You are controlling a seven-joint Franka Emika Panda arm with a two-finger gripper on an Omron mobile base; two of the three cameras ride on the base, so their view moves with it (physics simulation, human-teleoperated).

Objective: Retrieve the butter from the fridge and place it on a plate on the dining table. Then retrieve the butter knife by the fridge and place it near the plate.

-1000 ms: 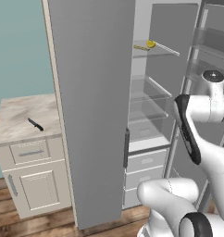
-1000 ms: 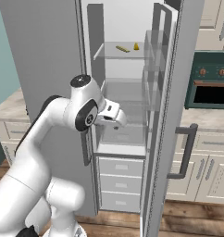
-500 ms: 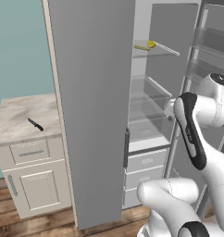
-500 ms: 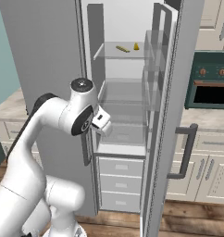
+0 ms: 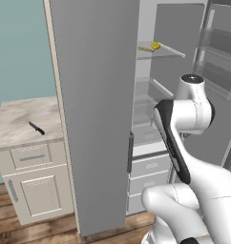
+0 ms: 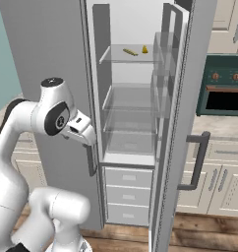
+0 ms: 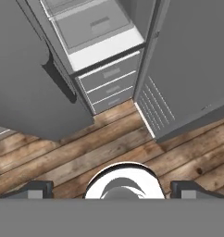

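The fridge (image 5: 93,95) stands with its left door shut and its right door (image 6: 190,98) swung open. On its top glass shelf lies the thin yellow-olive butter (image 5: 146,49) (image 6: 130,51), beside a brighter yellow wedge (image 6: 144,49). The black-handled butter knife (image 5: 36,127) rests on the small marble-topped cabinet left of the fridge. My gripper (image 6: 87,137) hangs at mid height in front of the left door's edge, well below the butter. It points down at the floor, and in the hand view my gripper (image 7: 111,187) is open and empty. The plate and the dining table are out of view.
The small cabinet (image 5: 26,157) has a drawer and a door. Fridge drawers (image 7: 107,83) sit below the glass shelves. A dark green oven (image 6: 224,93) and cream cabinets (image 6: 214,192) stand right of the open door. The floor (image 7: 109,148) is wooden.
My hand has drawn back from the fridge opening toward the left door's edge and turned to face down. The jaws stayed open, and the butter and knife have not moved.
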